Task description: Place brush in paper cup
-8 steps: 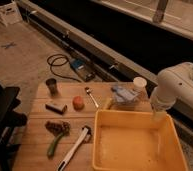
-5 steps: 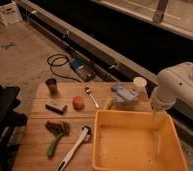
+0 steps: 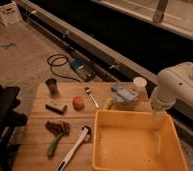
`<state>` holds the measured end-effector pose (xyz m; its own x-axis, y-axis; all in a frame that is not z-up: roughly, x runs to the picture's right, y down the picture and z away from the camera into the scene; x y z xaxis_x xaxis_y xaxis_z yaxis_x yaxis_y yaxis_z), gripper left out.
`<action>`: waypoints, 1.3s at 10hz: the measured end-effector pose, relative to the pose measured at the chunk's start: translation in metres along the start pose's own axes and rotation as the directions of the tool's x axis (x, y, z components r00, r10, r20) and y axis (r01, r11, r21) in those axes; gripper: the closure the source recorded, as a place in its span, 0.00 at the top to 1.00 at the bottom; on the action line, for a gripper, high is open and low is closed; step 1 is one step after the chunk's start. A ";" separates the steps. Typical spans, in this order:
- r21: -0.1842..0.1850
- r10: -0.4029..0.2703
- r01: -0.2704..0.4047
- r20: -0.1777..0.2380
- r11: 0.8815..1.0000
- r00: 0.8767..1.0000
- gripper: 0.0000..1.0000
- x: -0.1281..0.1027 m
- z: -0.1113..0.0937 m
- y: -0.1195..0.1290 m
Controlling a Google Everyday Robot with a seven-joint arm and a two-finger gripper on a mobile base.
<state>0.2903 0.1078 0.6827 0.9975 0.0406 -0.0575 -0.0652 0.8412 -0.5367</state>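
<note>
The brush point(image 3: 76, 146) lies on the wooden table point(image 3: 35, 155) near its front, just left of the yellow tub. Its rounded head points to the back and its dark tip to the front edge. The paper cup point(image 3: 139, 84) stands upright at the table's back right, behind a blue cloth. My white arm point(image 3: 174, 90) reaches in from the right. The gripper point(image 3: 158, 115) hangs at its lower end over the tub's back right rim, right of the cup and far from the brush. Nothing shows in it.
A large yellow tub point(image 3: 101, 150) fills the front right. On the table are a dark metallic cup point(image 3: 52, 86), a spoon point(image 3: 91, 96), an orange ball point(image 3: 78, 103), a dark block point(image 3: 56, 107), grapes point(image 3: 57, 127) and a green pod point(image 3: 53, 145). A black chair point(image 3: 2, 120) stands left.
</note>
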 end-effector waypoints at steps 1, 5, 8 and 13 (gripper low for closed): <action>0.000 0.000 0.000 0.000 1.000 1.000 0.65 0.000 0.000 0.000; 0.000 0.000 0.000 0.000 1.000 1.000 0.65 0.000 0.000 0.000; 0.000 0.000 0.000 0.000 1.000 1.000 0.65 0.000 0.000 0.000; 0.017 -0.025 0.025 -0.028 1.000 0.999 0.65 -0.002 -0.002 -0.001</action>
<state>0.2888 0.1059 0.6820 0.9977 0.0046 -0.0679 -0.0396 0.8510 -0.5237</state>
